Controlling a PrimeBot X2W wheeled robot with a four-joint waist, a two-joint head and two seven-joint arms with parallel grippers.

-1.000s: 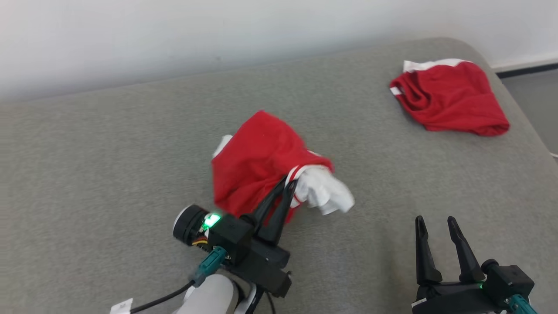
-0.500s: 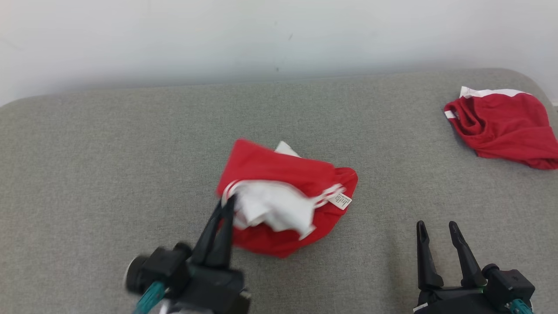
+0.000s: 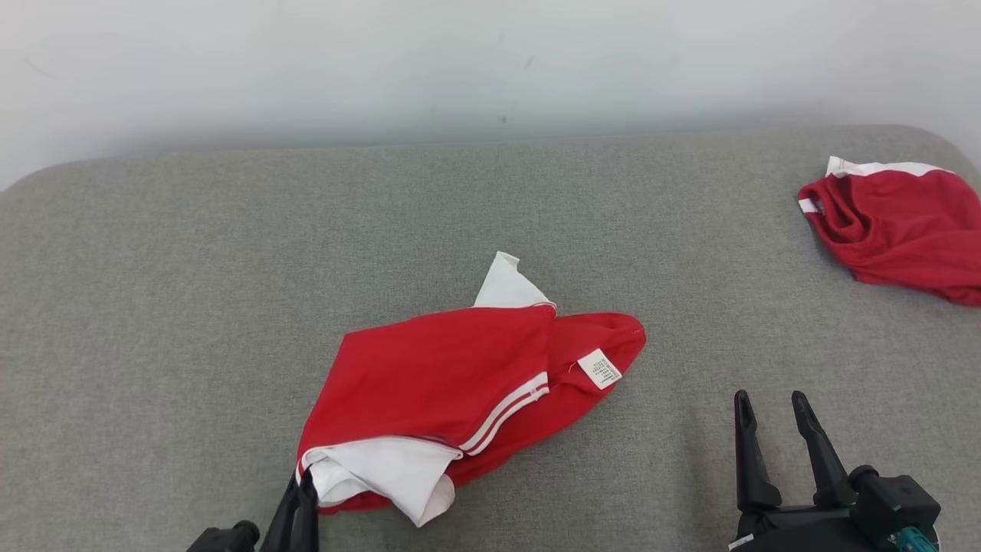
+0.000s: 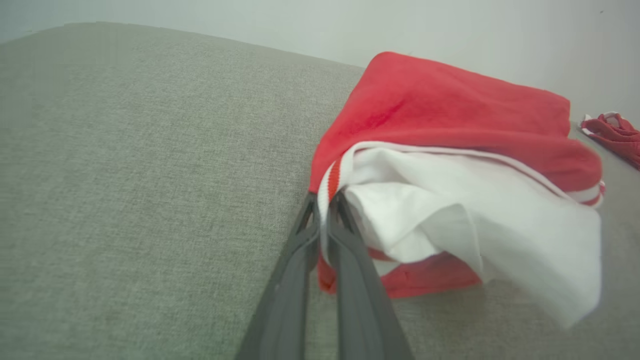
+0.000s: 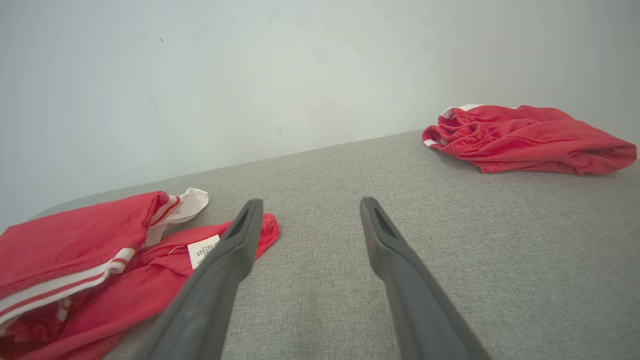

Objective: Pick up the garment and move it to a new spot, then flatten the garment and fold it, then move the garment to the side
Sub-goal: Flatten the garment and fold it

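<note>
The garment (image 3: 460,383) is soft red cloth with two thin white stripes along one edge and a floppy white part at one end. It lies in a loose, wrinkly heap on the grey couch (image 3: 191,268). The couch looks fuzzy and woven, and its far corners are round. The left gripper (image 4: 325,200) lies low, almost flat along the couch. Its two long dark fingers are pressed together, and they pinch the white striped hem of the garment right at their tips. Past the tips the red cloth bunches up like a little tent and spreads away ahead and to the right of them. The white part hangs in soft folds just beside these fingers, on their right. A small white label (image 3: 599,368) with tiny print sits at the far end of the garment, well apart from the left fingers and nearer the right ones. The right gripper (image 3: 769,396) sits low with its fingers pointing forward. They are spread wide, with bare couch between them. The label end of the garment lies to the left of these fingers, near them but not touching. The other garment (image 3: 897,230) is red too, with a white band. It is scrunched up well ahead of the right fingers and off to their right, by the couch's far corner. Behind the couch stands a plain pale wall (image 3: 460,61).
</note>
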